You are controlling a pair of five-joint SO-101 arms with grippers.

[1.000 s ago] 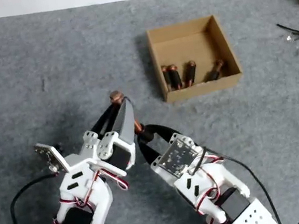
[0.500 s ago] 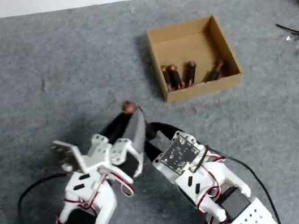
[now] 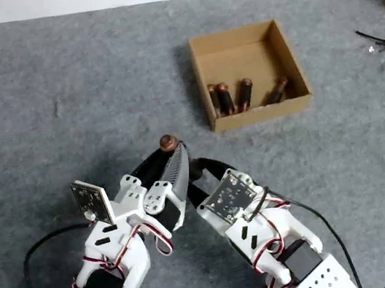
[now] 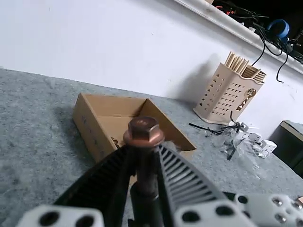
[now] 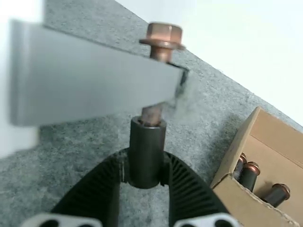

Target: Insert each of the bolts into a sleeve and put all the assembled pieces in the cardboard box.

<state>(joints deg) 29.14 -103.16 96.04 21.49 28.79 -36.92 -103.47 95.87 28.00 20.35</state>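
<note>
Right wrist view: your left gripper [image 4: 144,156], clenching the bolt [image 5: 162,35], has drawn it nearer, seemingly entering the sleeve [image 5: 147,142] your right gripper [image 5: 145,164] grasps.

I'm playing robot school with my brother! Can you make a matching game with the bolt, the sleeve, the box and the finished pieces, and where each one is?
Things:
1. bolt
2. sleeve
3. cardboard box
4. assembled pieces

Places:
a. lying inside the cardboard box
b. held in the right gripper
c. standing open on the grey mat
d. held in the left gripper

Pairs: 1-d, 2-b, 3-c, 4-a.
</note>
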